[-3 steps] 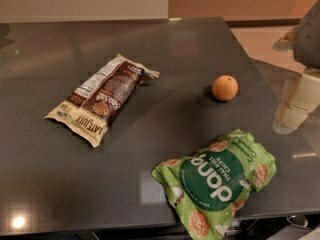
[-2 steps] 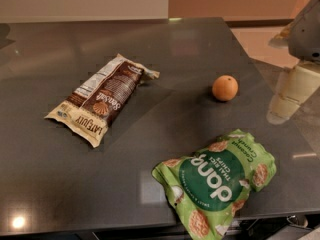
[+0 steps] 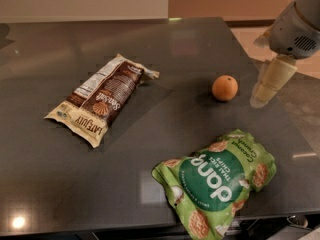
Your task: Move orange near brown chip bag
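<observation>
A: Three things on the dark glossy table (image 3: 45,184), so where are they?
B: The crinkled green coconut-chip bag (image 3: 217,186) lies right of the long brown-and-cream chip bag (image 3: 102,99), nearer us. The cream-tipped gripper (image 3: 270,81) hangs far right of that brown bag (open or closed, I cannot tell). The small round matte orange (image 3: 225,88) sits between them, well apart from the bag.
A: Risk?
B: An off-centre descent could nudge the fruit and roll it off the table's right edge.

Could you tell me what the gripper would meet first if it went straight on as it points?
Probably the table just beside the orange. The gripper slants down-left at the right edge, though depth is unclear.
</observation>
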Robot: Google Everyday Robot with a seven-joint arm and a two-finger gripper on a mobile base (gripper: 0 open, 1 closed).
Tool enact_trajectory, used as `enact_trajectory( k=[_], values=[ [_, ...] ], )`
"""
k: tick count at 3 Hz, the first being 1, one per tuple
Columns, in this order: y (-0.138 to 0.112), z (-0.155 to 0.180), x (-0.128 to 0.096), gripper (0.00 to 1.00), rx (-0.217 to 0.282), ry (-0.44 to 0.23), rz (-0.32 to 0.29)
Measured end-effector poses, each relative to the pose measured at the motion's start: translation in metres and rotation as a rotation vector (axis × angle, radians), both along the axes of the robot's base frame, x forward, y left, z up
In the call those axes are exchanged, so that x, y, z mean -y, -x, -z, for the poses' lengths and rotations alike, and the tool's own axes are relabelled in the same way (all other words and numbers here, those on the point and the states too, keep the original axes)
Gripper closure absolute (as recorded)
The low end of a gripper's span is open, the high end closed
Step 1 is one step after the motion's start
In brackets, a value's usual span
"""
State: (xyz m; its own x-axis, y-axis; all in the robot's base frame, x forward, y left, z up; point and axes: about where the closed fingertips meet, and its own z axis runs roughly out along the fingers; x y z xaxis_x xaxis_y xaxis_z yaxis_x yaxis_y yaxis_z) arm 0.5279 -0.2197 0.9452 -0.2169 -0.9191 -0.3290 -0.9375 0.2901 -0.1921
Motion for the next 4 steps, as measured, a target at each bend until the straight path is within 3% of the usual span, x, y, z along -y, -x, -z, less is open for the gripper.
enact_trajectory(
  k=[2,4],
  values=[
    [-0.049,0.04,-0.006,0.0,-0.044,-0.055,-0.007],
    [-0.07,0.067,-0.018,0.0,-0.066,-0.082,-0.029]
  ],
)
